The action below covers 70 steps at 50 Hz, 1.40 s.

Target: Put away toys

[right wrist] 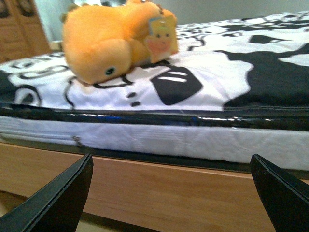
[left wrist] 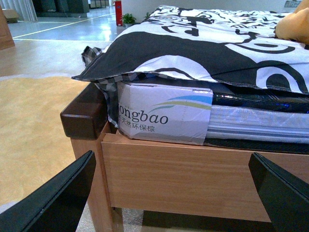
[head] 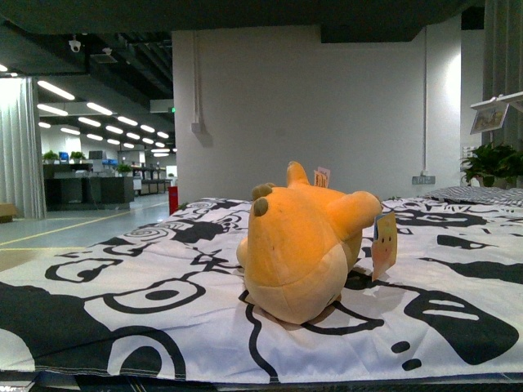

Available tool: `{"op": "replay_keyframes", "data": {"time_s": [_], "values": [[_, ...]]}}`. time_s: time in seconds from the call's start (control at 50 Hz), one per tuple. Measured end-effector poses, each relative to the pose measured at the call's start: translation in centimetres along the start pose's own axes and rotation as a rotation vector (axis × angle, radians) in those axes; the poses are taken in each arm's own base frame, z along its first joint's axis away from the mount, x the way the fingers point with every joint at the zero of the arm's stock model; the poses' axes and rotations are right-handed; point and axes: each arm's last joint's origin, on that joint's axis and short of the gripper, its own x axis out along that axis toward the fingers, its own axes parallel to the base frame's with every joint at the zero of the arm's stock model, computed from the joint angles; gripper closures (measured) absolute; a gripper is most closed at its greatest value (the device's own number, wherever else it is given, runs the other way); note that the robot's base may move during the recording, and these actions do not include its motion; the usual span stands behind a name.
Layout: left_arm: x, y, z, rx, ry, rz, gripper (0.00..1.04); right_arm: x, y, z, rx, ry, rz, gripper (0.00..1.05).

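- the plush toy (head: 306, 245) lies on the bed, resting on the black-and-white bedspread (head: 122, 278), near the bed's edge closest to the front camera and about midway across the bed.
- its body is a rounded lump of fuzzy yellow-orange fabric, with a paler cream patch along the underside where it meets the bedspread.
- two small brown nubs sit on its upper side, and a stubby orange limb sticks out to one side.
- the right wrist view shows a small dark eye (right wrist: 110, 71) low on the face, close to the bedspread.
- a card tag (head: 384, 243) printed with a yellow cartoon face hangs from the toy, its lower end down by the bedspread.
- the left gripper (left wrist: 171, 159) has its fingers spread wide with nothing between them. it is low, facing the bed's wooden frame (left wrist: 193, 179) near a corner, below the wrapped mattress (left wrist: 164, 116).
- the right gripper (right wrist: 171, 159) is likewise spread wide and empty, low before the bed's frame. the toy is up on the bed, above and beyond it, not touching it.
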Motion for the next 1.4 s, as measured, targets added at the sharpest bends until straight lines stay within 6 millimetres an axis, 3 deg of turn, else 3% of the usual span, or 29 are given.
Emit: {"op": "replay_keyframes", "data": {"time_s": [0.26,0.46,0.68,0.879,0.979,1.179,1.399], "values": [[0.0,0.0,0.0,0.0,0.0,0.0,0.06,3.9,-0.9,4.1,0.029,-0.08,-0.029,0.06],[0.0,0.0,0.0,0.0,0.0,0.0,0.06,10.8,0.3,9.9,-0.031,-0.123,0.004,0.06],[0.0,0.0,0.0,0.0,0.0,0.0,0.06,17.5,2.4,13.1,-0.098,-0.133,-0.027,0.06],[0.0,0.0,0.0,0.0,0.0,0.0,0.06,21.8,5.6,13.7,-0.14,-0.088,-0.018,0.06],[0.0,0.0,0.0,0.0,0.0,0.0,0.06,24.1,8.2,13.4,-0.184,-0.079,-0.075,0.06],[0.0,0.0,0.0,0.0,0.0,0.0,0.06,25.7,11.9,11.6,-0.233,-0.054,-0.161,0.06],[0.0,0.0,0.0,0.0,0.0,0.0,0.06,27.4,13.6,8.9,-0.265,0.008,-0.161,0.06]]}}
